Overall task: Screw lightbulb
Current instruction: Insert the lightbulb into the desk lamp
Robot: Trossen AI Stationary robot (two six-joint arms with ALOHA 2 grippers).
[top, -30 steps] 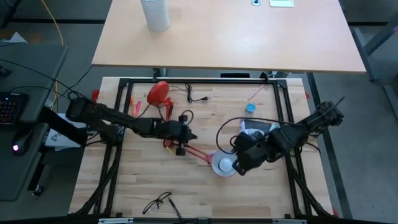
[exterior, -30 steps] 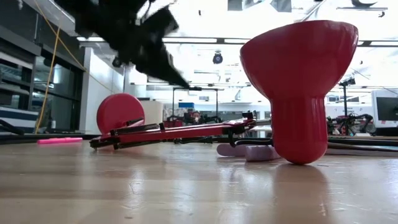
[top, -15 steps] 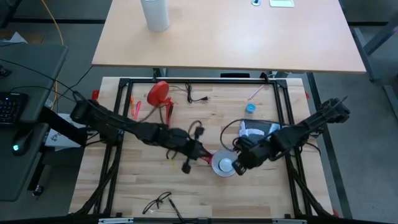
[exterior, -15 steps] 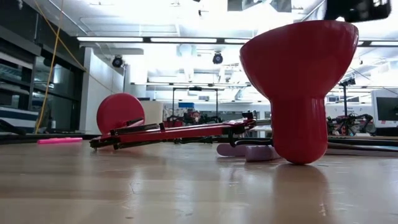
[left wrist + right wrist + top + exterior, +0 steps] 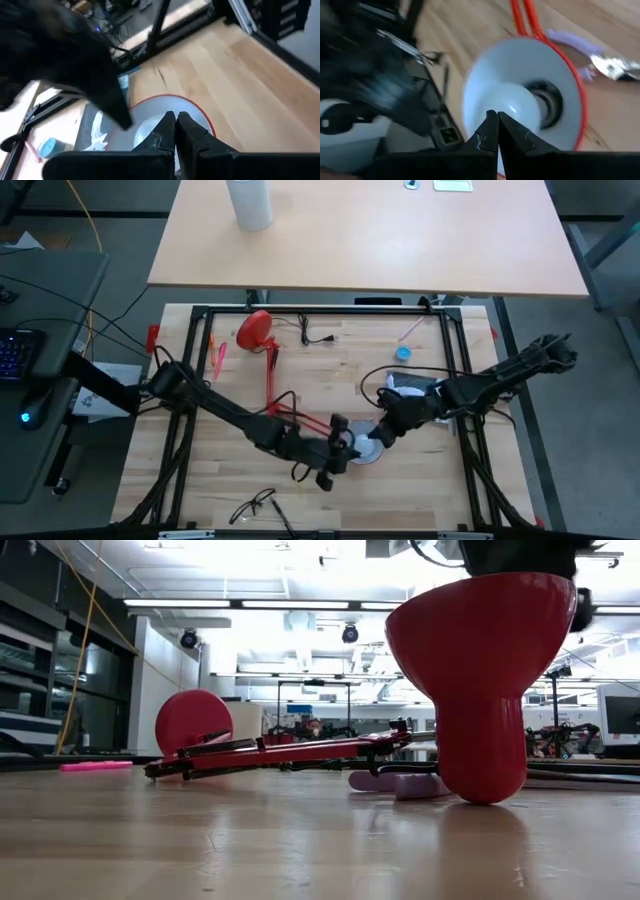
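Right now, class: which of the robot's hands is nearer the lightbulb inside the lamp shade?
The right one. The right hand is shut, tips right at the lightbulb; the left hand is shut, poised at the red lamp shade's opposite rim.

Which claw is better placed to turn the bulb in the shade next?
Probably right. The right claw, shut, points straight at the lightbulb inside the lamp shade. The left claw, also shut, sits at the shade's rim.

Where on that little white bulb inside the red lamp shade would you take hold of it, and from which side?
Probably its rounded globe, coming straight in through the shade's open mouth. The lightbulb sits deep inside the red lamp shade, base toward the dark socket, so the cone walls block any sideways approach. In the high view the shade opens upward, so that means coming from above.
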